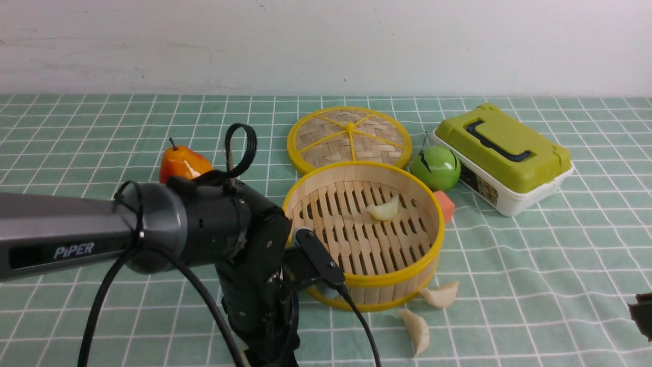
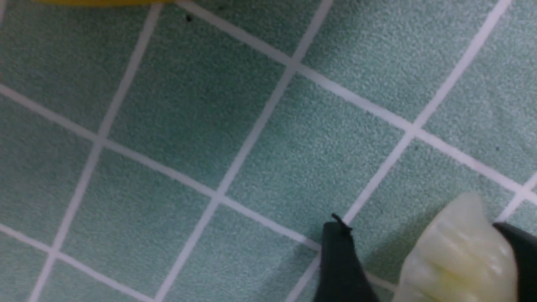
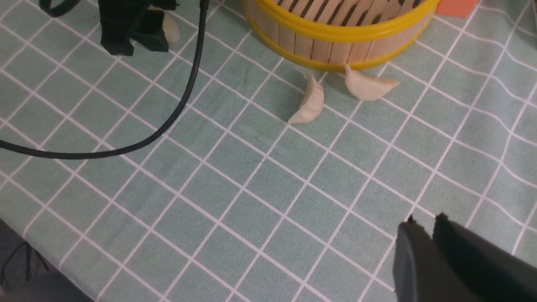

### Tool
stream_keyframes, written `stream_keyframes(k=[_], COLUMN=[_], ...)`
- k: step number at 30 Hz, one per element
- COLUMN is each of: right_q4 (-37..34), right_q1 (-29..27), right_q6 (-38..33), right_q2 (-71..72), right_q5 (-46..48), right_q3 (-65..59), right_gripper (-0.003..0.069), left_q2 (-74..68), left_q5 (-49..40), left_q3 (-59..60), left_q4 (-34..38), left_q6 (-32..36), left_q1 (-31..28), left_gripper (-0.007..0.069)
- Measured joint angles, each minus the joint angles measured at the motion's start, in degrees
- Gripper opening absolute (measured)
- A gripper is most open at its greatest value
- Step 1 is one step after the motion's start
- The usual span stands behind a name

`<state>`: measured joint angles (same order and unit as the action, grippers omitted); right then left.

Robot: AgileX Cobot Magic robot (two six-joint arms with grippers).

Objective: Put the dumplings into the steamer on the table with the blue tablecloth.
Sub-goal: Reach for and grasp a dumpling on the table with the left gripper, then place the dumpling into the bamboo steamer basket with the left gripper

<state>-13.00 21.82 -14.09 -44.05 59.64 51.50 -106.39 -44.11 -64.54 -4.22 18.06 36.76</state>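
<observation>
The bamboo steamer (image 1: 392, 279) stands mid-table on the green-teal grid tablecloth (image 1: 535, 265). One dumpling (image 1: 383, 209) lies on its slatted floor. Two dumplings (image 1: 441, 294) (image 1: 416, 329) lie on the cloth just in front of it, and also show in the right wrist view (image 3: 368, 86) (image 3: 311, 102). My left gripper (image 2: 421, 230) is low over the cloth, left of the steamer's front. Its jaws are open around a fourth dumpling (image 2: 457, 256), which touches one finger (image 2: 518, 251); a gap remains at the other. My right gripper (image 3: 423, 220) is shut and empty at the near right (image 1: 643, 313).
The woven lid (image 1: 349, 136) lies behind the steamer. A green apple (image 1: 436, 167), an orange cube (image 1: 445, 205) and a green-lidded box (image 1: 501, 153) are at its right. An orange pear (image 1: 182, 163) is at the left. The left arm's cable (image 3: 168, 121) trails over the cloth.
</observation>
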Motion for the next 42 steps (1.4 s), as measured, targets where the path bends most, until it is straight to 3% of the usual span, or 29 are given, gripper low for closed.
stream_keyframes(k=[2, 8, 10, 15, 21, 31, 38, 42], right_q4=[0.00, 0.00, 0.00, 0.00, -0.04, -0.06, -0.06, 0.00], right_q1=[0.00, 0.00, 0.00, 0.00, 0.00, 0.00, 0.00, 0.74], right_q6=[0.00, 0.00, 0.00, 0.00, 0.00, 0.00, 1.32, 1.39], right_q2=[0.00, 0.00, 0.00, 0.00, 0.00, 0.00, -3.49, -8.52], right_q5=[0.00, -0.30, -0.68, -0.85, -0.91, 0.55, 0.64, 0.71], right_q3=[0.00, 0.00, 0.00, 0.00, 0.00, 0.00, 0.18, 2.17], right_gripper=[0.0071, 0.0077, 0.0078, 0.0084, 0.0084, 0.0095, 0.0104, 0.0107], left_q2=[0.10, 3.10, 4.84, 4.42, -6.01, -22.14, -20.46, -15.34], left_q5=[-0.42, -6.84, -8.17, -7.61, -4.65, -7.58, -11.75, -17.25], left_q3=[-0.21, -6.39, -11.28, -25.51, -38.32, -47.37, -48.70, -50.22], left_q4=[-0.02, -0.62, -0.34, 0.10, -0.36, -0.77, -2.79, -5.44], left_q6=[-0.59, -3.89, -8.44, -27.02, -39.27, -41.54, -41.51, -38.99], left_q1=[0.06, 0.00, 0.00, -0.50, -2.18, -2.30, -2.30, -2.30], left_gripper=[0.0283, 0.0289, 0.0289, 0.0289, 0.0289, 0.0293, 0.0429, 0.0437])
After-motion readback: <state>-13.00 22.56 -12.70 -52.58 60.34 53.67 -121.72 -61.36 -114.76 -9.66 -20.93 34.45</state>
